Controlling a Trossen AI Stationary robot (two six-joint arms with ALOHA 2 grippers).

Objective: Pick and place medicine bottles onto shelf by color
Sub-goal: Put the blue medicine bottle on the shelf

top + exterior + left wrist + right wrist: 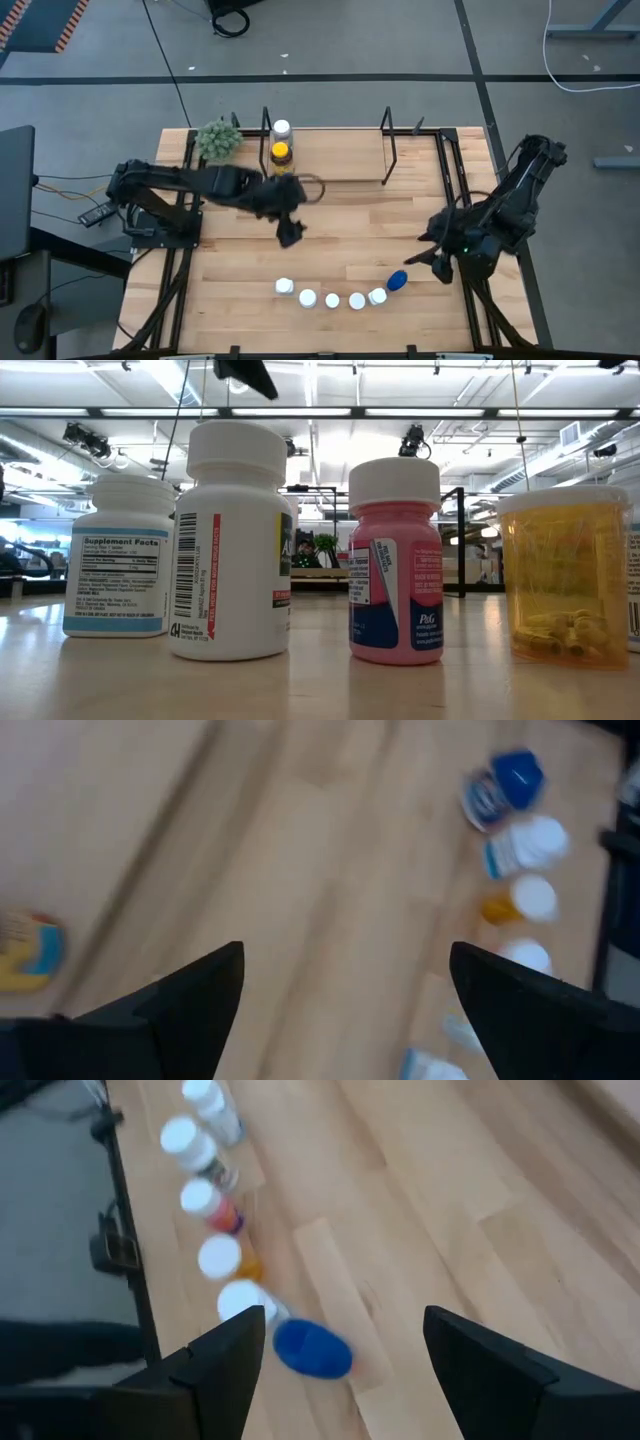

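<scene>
- I see a curved row of medicine bottles along the near edge of the table (240,250): five white-capped bottles (331,299) stand upright, long axes vertical, close together.
- At the row's right end a blue-capped bottle (397,281) stands upright, just beside its white-capped neighbour.
- On the shelf (340,155), a light-wood board with thin black wire uprights, an amber bottle with a yellow cap (281,155) stands upright, and a white-capped bottle (282,129) stands just behind it at the left end.
- My left gripper (290,232) hangs over bare tabletop between shelf and row, fingers (190,995) spread wide, nothing between them.
- My right gripper (432,258) sits near the blue-capped bottle, fingers (225,1350) wide apart, gripping nothing.
- From table height: a smooth white plastic bottle (232,540) with barcode label, a pink one (395,560), a translucent amber vial (565,575).
- A green fuzzy plant ball (217,140) rests at the shelf's left end.
</scene>
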